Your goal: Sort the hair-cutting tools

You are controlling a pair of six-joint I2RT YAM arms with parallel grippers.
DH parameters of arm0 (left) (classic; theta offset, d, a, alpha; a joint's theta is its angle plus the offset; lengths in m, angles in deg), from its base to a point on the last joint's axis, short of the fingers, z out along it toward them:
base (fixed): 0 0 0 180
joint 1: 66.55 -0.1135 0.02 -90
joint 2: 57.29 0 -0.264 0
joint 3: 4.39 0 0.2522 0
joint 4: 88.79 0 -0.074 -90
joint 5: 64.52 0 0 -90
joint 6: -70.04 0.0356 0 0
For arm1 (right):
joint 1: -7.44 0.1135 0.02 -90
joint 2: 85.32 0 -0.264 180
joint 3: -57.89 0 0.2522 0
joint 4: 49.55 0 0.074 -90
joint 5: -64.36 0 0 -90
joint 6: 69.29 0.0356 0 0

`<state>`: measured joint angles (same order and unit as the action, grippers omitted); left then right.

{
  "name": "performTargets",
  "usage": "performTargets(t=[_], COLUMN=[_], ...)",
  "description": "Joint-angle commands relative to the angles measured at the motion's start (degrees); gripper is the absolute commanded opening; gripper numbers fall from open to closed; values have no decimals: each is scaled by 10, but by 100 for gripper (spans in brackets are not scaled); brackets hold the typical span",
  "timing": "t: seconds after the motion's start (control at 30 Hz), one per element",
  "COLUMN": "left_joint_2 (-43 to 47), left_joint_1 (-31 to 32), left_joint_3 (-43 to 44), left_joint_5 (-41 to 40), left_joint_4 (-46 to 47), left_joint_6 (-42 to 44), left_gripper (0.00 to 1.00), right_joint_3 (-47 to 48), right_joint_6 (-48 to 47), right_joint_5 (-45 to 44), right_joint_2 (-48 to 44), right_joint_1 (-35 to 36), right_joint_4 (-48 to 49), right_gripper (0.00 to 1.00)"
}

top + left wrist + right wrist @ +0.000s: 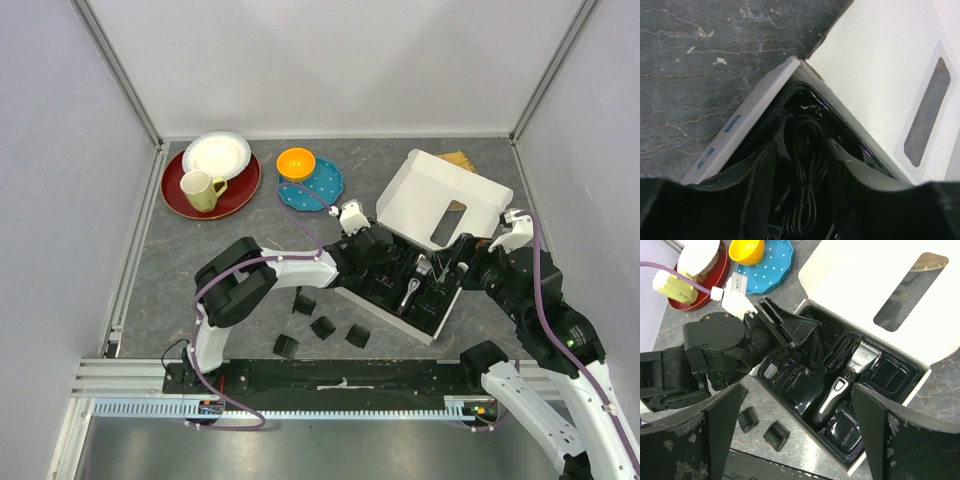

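While left pincer (804,150) straddles the cord (801,210) — grip unclear — right pincer (797,405) gapes empty.

Grey mottled stone-look tabletop (170,270), matte, with pale scuffs and thin wavy veins. Enclosed on three sides by plain off-white panels: back wall (330,60), left wall (50,200), right wall (590,180). Slanted aluminium corner posts (115,70) met the back panel. Ribbed aluminium rail (120,380) ran along the near edge; smooth grey surface (330,450) below it. Light was even and diffuse, shadows soft.
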<state>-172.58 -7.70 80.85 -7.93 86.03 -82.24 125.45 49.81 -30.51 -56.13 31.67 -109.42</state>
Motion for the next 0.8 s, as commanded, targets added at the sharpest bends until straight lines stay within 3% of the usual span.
performTargets(t=[0.0, 0.13, 0.53, 0.7, 0.77], left_joint_2=[7, 29, 131, 191, 225], left_joint_1=[2, 3, 6, 6, 7], left_joint_3=[15, 25, 12, 3, -7], left_joint_5=[-53, -57, -28, -4, -7], left_joint_4=[-46, -64, -82, -159, -232], left_joint_6=[-64, -50, 19, 101, 100], left_gripper=[60, 69, 68, 68, 68], right_joint_3=[-3, -3, 1, -1, -4], right_joint_6=[-9, -8, -8, -7, -9], right_joint_5=[-8, -7, -10, -8, -1], right_joint_2=[3, 5, 8, 13, 16], right_joint_1=[2, 2, 2, 2, 2], right_joint_4=[6, 8, 2, -1, -1], right_gripper=[98, 98, 98, 98, 98])
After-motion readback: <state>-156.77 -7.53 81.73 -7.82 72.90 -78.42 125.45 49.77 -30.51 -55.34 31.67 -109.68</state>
